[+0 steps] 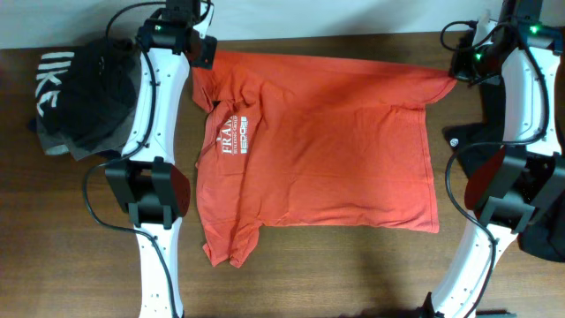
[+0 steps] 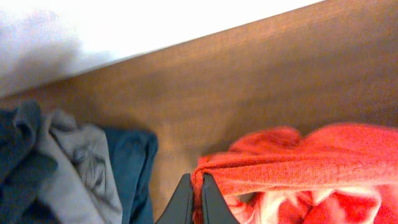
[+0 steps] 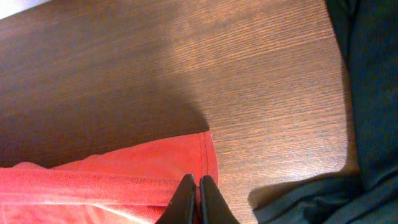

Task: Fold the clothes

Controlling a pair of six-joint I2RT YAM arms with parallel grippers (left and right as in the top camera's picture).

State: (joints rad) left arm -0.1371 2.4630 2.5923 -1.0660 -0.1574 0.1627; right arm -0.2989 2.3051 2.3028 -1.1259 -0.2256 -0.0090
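The red-orange T-shirt lies spread across the middle of the wooden table, white lettering facing up at its left part. My left gripper is shut on the shirt's far left corner; in the left wrist view the fingers pinch a fold of red cloth. My right gripper is shut on the far right corner; in the right wrist view the fingers clamp the hemmed edge. The far edge is stretched between both grippers.
A pile of dark and grey clothes with white letters lies at the far left, also in the left wrist view. Dark garments lie at the right by the right arm and in the right wrist view.
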